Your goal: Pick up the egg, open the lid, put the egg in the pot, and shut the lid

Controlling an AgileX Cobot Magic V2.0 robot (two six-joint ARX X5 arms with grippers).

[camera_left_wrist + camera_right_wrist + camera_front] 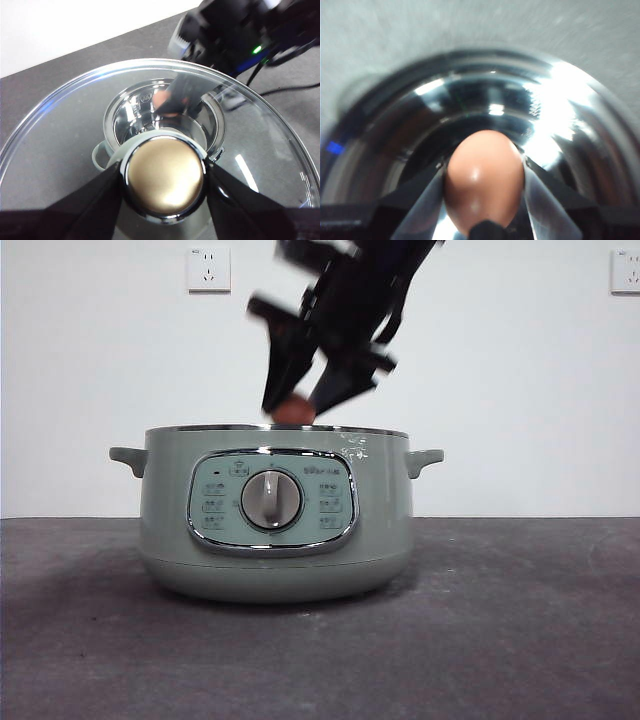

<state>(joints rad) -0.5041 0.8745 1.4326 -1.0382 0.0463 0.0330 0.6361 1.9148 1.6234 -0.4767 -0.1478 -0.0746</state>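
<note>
The sage-green pot (275,520) stands open on the table, its shiny inside showing in the right wrist view (560,115). My right gripper (297,405) comes down from above and is shut on the reddish-brown egg (294,411), just at the pot's rim. The egg (484,182) sits between the jaws over the pot's inside. My left gripper (165,180) is shut on the knob (165,181) of the glass lid (75,130) and holds it up high above the pot. Through the glass the pot (165,120) and the right arm (225,35) show below.
The pot's two side handles (128,458) stick out left and right. A white wall with sockets (208,269) stands behind. The grey table (520,620) runs around the pot.
</note>
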